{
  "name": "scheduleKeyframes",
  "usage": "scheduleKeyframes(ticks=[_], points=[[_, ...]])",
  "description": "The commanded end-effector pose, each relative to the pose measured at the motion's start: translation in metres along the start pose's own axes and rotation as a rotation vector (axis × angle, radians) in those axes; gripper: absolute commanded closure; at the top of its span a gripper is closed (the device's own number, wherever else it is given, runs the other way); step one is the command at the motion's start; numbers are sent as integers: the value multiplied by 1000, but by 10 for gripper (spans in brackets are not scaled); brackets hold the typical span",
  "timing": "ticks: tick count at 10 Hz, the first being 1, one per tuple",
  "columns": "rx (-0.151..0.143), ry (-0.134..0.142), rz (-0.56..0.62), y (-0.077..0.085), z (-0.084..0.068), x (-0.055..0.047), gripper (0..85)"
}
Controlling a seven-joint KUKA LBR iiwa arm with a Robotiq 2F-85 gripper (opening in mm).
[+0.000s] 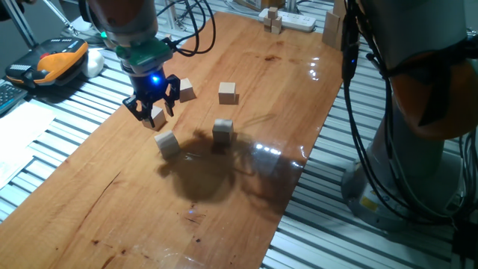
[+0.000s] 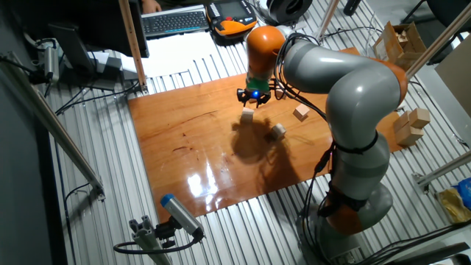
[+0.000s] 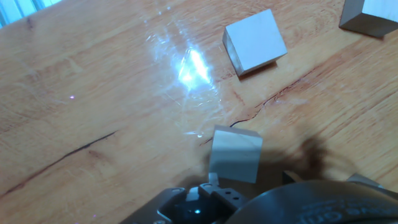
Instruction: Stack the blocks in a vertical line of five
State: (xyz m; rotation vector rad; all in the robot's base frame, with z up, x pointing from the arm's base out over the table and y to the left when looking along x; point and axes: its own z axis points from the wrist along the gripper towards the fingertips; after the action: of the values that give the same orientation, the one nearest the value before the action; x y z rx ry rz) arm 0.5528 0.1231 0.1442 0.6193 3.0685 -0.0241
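Five small tan wooden blocks lie apart on the wooden table (image 1: 112, 202), none on top of another. My gripper (image 1: 154, 110) stands over one block (image 1: 157, 117), its fingers spread wider than the block and on either side of it. That same block (image 3: 235, 154) fills the lower middle of the hand view. A second block (image 1: 167, 142) lies just behind the gripper, a third (image 1: 187, 90) farther behind it. Two more blocks (image 1: 228, 93) (image 1: 222, 130) sit to the right. In the other fixed view the gripper (image 2: 254, 96) hides the second block.
A white power strip (image 1: 299, 21) with tiny wooden pieces (image 1: 273, 20) lies at the table's far end. An orange device (image 1: 56, 60) and a keyboard sit off the left edge. The robot base (image 1: 418, 127) and cables stand to the right. Larger pale blocks (image 2: 412, 125) lie beyond the table.
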Motion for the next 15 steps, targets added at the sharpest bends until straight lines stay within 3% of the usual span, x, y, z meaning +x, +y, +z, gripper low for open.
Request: scheduleKeyframes(ticks=[1,8,9,13,15], points=[[2,-1,0,0,0,0,340],[4,-21,14,3,11,-10,340],[7,-26,20,4,13,-11,170],[1,-32,28,6,18,-13,170],[21,-40,41,11,34,-14,170]])
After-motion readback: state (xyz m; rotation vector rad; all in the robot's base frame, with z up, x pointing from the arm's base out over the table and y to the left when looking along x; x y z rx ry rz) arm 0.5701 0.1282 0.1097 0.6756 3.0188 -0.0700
